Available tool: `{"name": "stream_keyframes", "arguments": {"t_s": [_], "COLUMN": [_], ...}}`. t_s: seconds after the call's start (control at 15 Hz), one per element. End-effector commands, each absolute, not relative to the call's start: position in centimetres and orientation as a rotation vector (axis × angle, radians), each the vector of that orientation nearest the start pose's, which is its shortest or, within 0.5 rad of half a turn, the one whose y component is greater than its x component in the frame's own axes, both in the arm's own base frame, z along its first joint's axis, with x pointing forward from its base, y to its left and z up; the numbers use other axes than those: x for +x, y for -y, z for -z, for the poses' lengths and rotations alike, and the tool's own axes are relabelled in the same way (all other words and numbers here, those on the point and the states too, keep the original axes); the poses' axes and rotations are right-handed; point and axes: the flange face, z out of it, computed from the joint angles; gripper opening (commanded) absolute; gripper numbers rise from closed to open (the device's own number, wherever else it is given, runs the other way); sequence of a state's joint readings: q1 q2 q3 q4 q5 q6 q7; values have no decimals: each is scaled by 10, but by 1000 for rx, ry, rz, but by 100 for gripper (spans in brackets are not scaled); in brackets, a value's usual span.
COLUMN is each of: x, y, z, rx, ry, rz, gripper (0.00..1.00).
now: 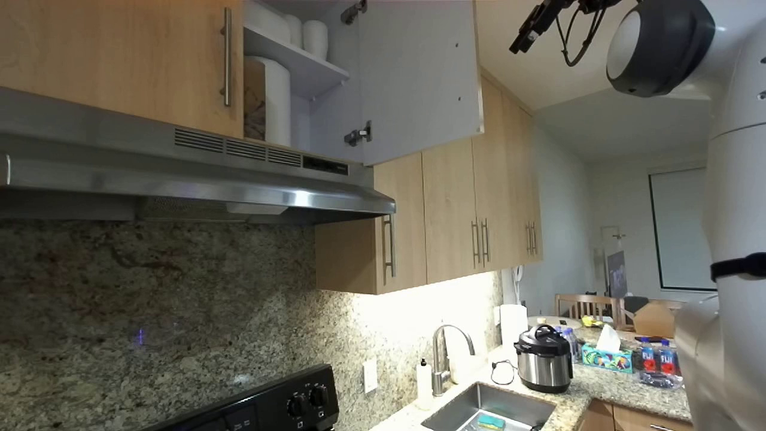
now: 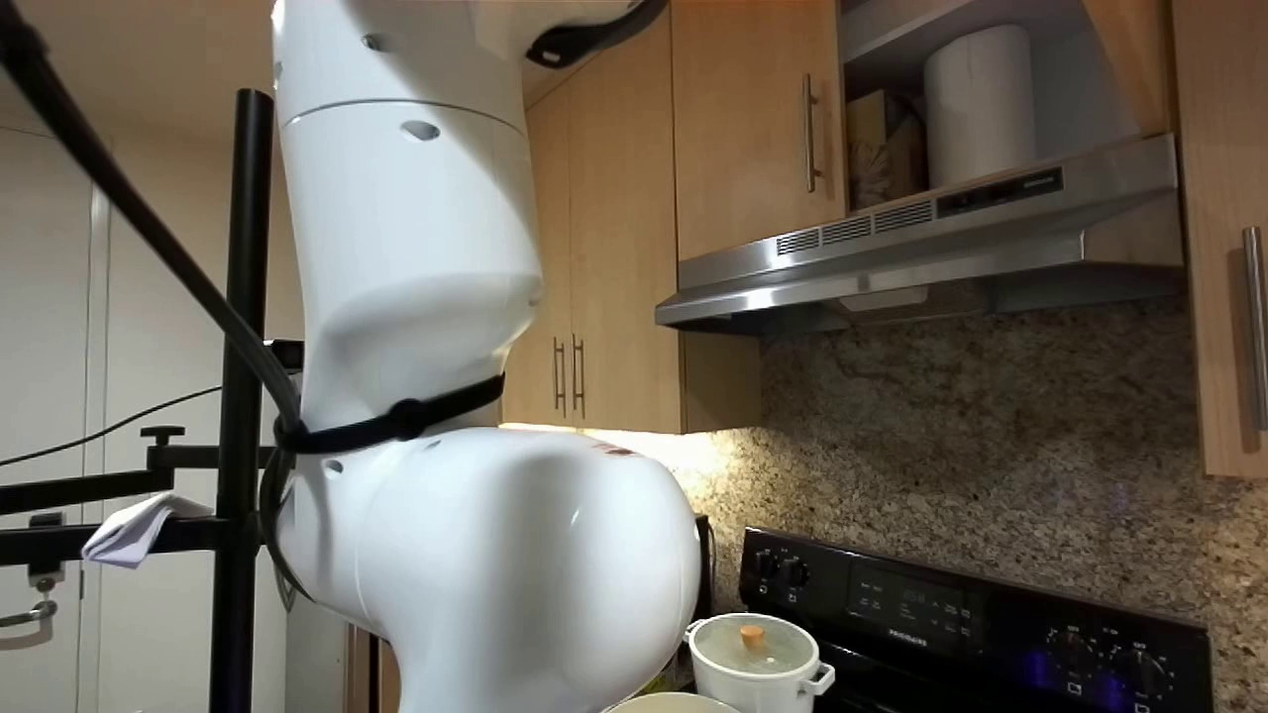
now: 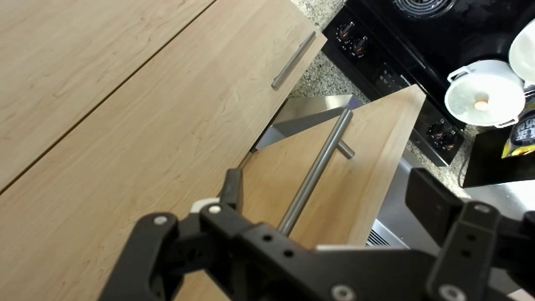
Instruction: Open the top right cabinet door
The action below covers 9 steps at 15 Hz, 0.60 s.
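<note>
The top right cabinet door stands swung wide, its pale inner face (image 1: 419, 78) toward the camera in an exterior view. A sliver of its wood outer face (image 2: 1139, 59) shows at the upper right in an exterior view. The wrist view looks down on the wood front of this door (image 3: 376, 138) and its steel bar handle (image 3: 316, 173). My gripper (image 3: 332, 194) is open, and the handle appears between its spread fingers without either finger touching it. Black gripper parts hang at the top edge of an exterior view, apart from the door; the rest is cut off.
The steel range hood (image 1: 239, 167) runs beneath the cabinet, beside the twin door (image 1: 119, 54). Inside are a paper roll (image 2: 981, 104) and white cups (image 1: 315, 39). A tall wood door (image 3: 167, 104) lies close by my left finger. Pots (image 3: 485, 92) sit on the stove below.
</note>
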State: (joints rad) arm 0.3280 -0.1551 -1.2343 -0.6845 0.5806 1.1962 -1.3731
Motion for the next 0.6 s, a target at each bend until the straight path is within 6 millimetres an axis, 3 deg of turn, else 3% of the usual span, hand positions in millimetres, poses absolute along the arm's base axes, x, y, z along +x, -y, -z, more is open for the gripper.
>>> {"name": "stream_keyframes", "arguments": {"t_s": [0.0,0.33,0.53], "x": [193,193,206], "y": [282,282,294], "z": [-984,-984,-971], "rx": [-2883,-2883,-2919], "ry": [1237,1237,1155], "rz": [1315,1315,1244], "gripper": [100,100,100]}}
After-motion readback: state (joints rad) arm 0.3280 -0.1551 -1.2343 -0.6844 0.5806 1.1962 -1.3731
